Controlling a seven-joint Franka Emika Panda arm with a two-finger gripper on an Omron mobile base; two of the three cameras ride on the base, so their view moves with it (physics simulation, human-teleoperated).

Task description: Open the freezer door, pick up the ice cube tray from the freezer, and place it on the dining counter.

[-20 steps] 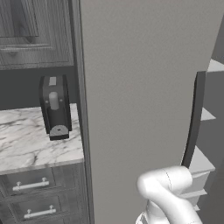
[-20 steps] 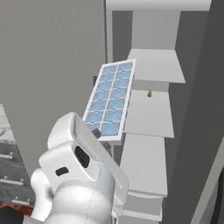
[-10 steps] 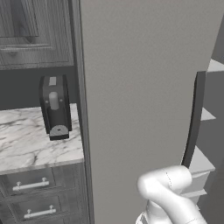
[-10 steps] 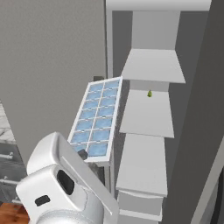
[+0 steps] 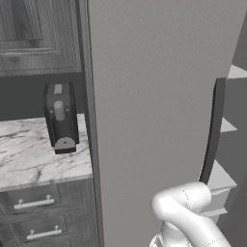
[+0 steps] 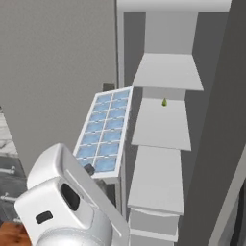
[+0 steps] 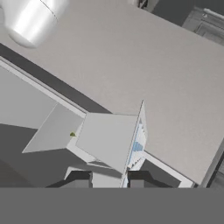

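Rising edge-on from the pincer point(image 7: 108, 180), the ice cube tray point(image 6: 104, 133) is pinched at its lower end between the closed-in tips, tilted upright in the air beside the freezer's white shelves point(image 6: 161, 125).

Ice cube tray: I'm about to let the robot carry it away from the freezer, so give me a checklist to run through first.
1. Freezer door swung open: ok.
2. Ice cube tray off the freezer shelves: ok, it is lifted and tilted in front of them.
3. Gripper shut on the tray's lower edge: ok.
4. Tray clear of the door edge: cannot tell.
5. Small green item left on a shelf: ok.
6. Dining counter reachable: cannot tell.
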